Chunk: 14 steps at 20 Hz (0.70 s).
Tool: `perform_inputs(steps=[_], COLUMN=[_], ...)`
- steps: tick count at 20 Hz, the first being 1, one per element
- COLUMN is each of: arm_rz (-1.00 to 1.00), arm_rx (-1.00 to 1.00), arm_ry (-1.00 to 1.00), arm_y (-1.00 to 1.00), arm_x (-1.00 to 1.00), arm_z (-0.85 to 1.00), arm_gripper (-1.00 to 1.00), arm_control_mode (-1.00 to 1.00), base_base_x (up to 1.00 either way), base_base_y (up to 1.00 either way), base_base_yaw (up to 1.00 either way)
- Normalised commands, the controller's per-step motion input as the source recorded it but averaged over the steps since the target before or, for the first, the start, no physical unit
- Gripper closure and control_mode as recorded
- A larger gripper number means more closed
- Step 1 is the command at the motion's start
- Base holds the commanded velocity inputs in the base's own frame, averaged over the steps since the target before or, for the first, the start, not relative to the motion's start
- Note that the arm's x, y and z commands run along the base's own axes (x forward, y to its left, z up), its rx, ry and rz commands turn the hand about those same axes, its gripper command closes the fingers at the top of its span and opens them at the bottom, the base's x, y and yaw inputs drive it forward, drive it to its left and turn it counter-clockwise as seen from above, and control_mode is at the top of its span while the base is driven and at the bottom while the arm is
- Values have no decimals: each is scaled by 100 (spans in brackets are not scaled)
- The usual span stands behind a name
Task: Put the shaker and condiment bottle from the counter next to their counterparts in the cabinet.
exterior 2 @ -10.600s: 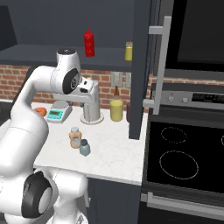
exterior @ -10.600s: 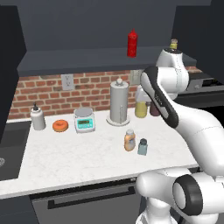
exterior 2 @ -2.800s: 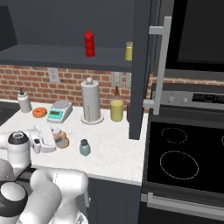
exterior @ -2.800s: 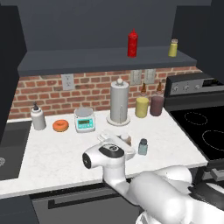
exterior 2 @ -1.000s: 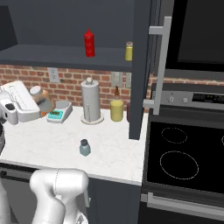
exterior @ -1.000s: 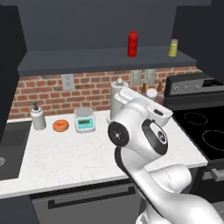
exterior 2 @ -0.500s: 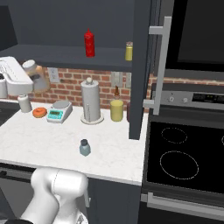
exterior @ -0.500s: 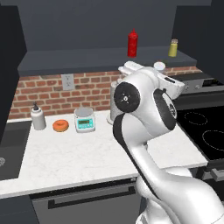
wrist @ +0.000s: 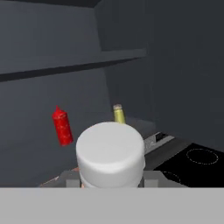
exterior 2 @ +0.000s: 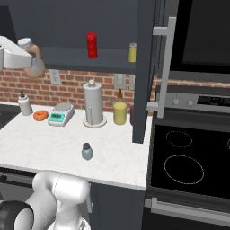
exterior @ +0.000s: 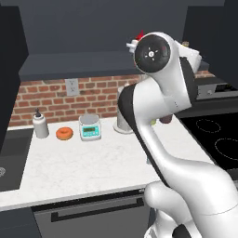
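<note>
My gripper (exterior 2: 28,57) is shut on the condiment bottle (exterior 2: 37,66), a slim orange-tan bottle whose pale grey cap (wrist: 110,156) sits close in the hand view. I hold it in the air at shelf height, in front of the cabinet (exterior 2: 76,64). On the shelf stand the counterparts: a red squeeze bottle (exterior 2: 91,44) (wrist: 62,126) and a yellow-green shaker (exterior 2: 132,52) (wrist: 118,113). The blue-grey shaker (exterior 2: 87,151) stands on the counter (exterior 2: 45,148). In the left base view my arm hides the right part of the shelf; just the red bottle's tip (exterior: 139,35) shows.
The cabinet's open door (exterior 2: 144,67) hangs right of the shelf. Along the brick wall stand a paper towel holder (exterior 2: 93,105), a yellow jar (exterior 2: 119,112), a scale (exterior 2: 60,114), a donut (exterior 2: 40,115) and a soap bottle (exterior 2: 24,104). A stove (exterior 2: 188,157) lies to the right.
My gripper has risen with the condiment bottle from just above the counter to shelf height. The blue-grey shaker has stayed where it was.
</note>
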Motion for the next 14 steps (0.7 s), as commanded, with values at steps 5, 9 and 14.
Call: perform_inputs(steps=[5, 9, 14], arm_rz=[43, 17, 0], arm_rx=[2, 0, 0], arm_ry=[-9, -2, 0], arm_y=[-1, -1, 0], arm_x=[31, 6, 12], arm_z=[0, 0, 0], arm_gripper=[100, 100, 100], arm_control_mode=[-100, -100, -100], base_base_x=[0, 0, 0], base_base_y=[0, 0, 0], base_base_yaw=[0, 0, 0])
